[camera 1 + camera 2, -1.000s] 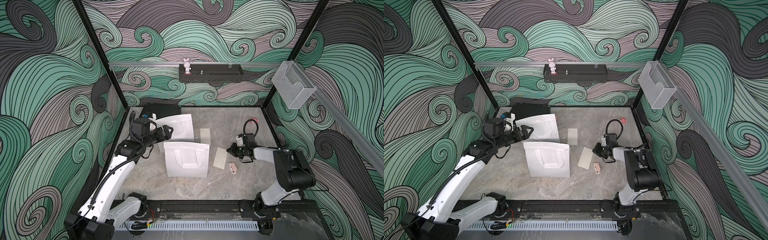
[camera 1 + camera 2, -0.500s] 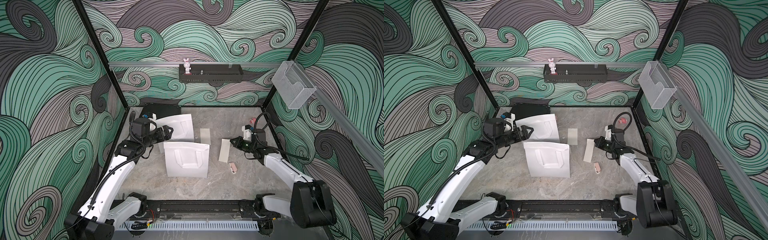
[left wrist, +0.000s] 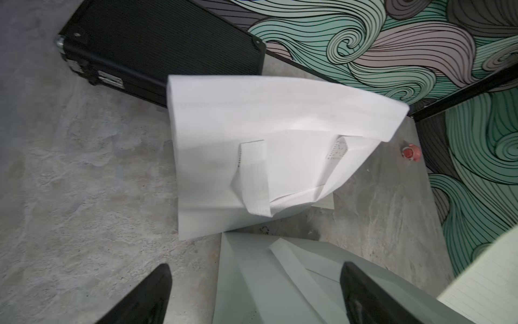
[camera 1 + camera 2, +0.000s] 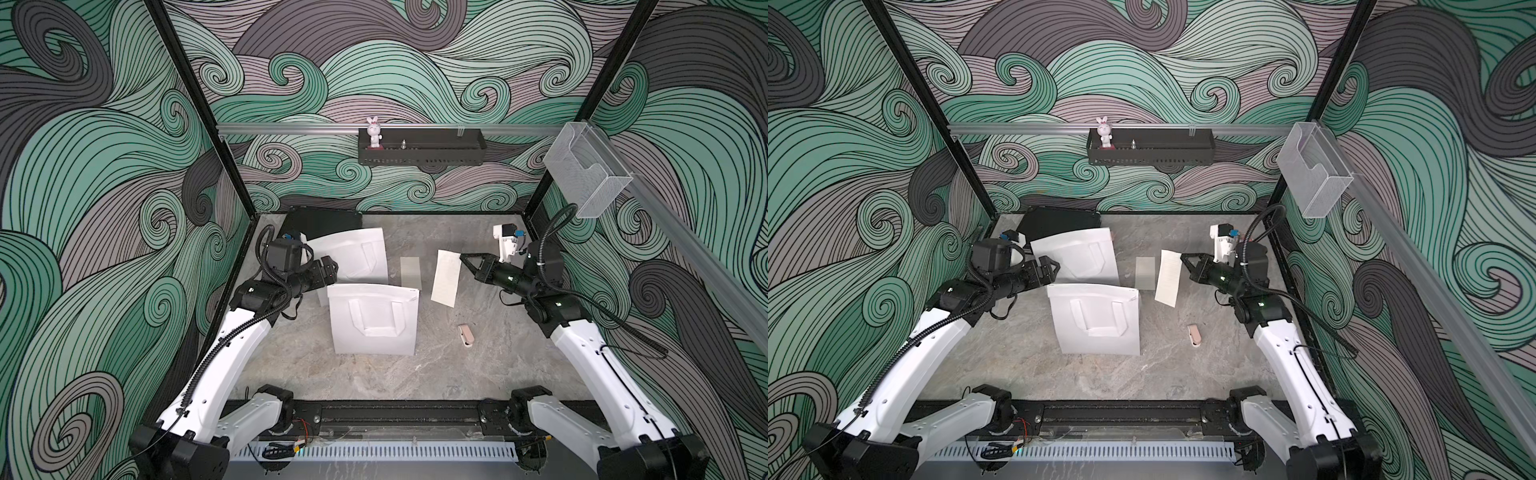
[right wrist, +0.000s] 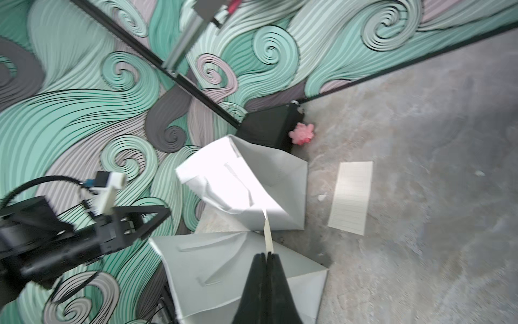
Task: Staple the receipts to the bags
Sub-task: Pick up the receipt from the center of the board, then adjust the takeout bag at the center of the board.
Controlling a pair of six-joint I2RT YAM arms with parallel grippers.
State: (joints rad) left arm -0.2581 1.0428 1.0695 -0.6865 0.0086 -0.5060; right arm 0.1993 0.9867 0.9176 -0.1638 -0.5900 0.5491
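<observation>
The right claw (image 4: 463,258) is clenched on the top corner of one receipt (image 4: 446,278). It holds the slip off the table (image 4: 374,382), and the slip hangs down on a tilt. In the right wrist view its fingers (image 5: 276,280) are pressed flat together with the slip's thin edge between them.

The left claw (image 4: 330,268) is released and holds nothing. Its fingers (image 3: 148,297) are spread wide above the far edge of the near bag (image 4: 374,320).

The far bag (image 4: 353,257) lies just beyond it, beside the black hard case (image 4: 320,220). The second receipt (image 4: 410,272) lies flat on the table between the bags and the lifted slip. The small pink-and-white stapler (image 4: 466,334) lies apart, nearer the front.
</observation>
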